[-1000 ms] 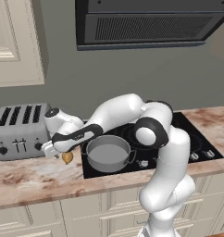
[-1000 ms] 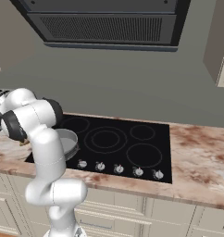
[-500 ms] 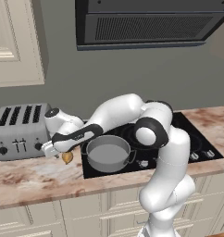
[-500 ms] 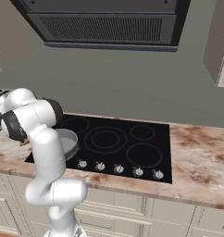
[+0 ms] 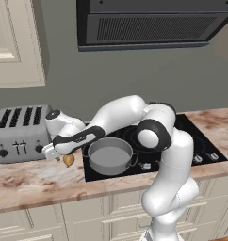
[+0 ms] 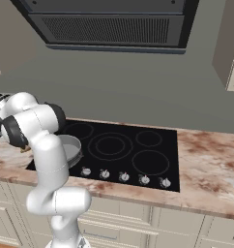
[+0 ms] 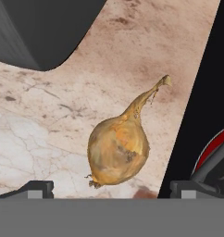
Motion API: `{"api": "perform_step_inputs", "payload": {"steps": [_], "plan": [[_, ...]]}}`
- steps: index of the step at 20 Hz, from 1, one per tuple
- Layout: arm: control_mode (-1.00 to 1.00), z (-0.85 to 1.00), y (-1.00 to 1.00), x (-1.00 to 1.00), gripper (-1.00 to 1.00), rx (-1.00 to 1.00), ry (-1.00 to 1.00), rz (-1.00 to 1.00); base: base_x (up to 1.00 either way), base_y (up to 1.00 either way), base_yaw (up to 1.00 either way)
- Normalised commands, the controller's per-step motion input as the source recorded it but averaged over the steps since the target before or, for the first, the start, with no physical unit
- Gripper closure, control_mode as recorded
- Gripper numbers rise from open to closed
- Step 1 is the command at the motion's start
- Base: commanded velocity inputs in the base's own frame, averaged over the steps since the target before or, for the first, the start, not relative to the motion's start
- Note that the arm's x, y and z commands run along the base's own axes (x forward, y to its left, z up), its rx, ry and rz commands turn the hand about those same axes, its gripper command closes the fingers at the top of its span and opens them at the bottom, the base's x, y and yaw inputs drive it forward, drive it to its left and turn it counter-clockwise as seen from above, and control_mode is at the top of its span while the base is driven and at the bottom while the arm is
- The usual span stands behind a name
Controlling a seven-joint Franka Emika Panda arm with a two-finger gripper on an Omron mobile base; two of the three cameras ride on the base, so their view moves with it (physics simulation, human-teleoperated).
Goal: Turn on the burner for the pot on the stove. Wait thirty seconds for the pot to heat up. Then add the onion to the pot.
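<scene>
Papery yellow-brown onion point(image 7: 118, 155), tapered stem, lies lower centre on the veined marble countertop point(image 7: 49, 125). End effector point(image 7: 111, 189) wide open above it, gripping nothing. Brushed-metal pot point(image 5: 109, 157) mid-frame on glossy black stove point(image 5: 200, 141).

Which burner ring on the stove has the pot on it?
The front-left ring of the stove, nearest the toaster; the pot covers it, the other rings are bare.
</scene>
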Motion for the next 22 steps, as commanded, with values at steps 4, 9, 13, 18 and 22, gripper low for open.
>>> {"api": "perform_step_inputs", "payload": {"steps": [4, 9, 13, 18, 22], "plan": [[-1.00, 0.00, 0.00, 0.00, -1.00, 0.00, 0.00, 0.00, 0.00, 0.00, 0.00], [-1.00, 0.00, 0.00, 0.00, -1.00, 0.00, 0.00, 0.00, 0.00, 0.00, 0.00], [-1.00, 0.00, 0.00, 0.00, -1.00, 0.00, 0.00, 0.00, 0.00, 0.00, 0.00], [-1.00, 0.00, 0.00, 0.00, -1.00, 0.00, 0.00, 0.00, 0.00, 0.00, 0.00], [-1.00, 0.00, 0.00, 0.00, -1.00, 0.00, 0.00, 0.00, 0.00, 0.00, 0.00]]}}
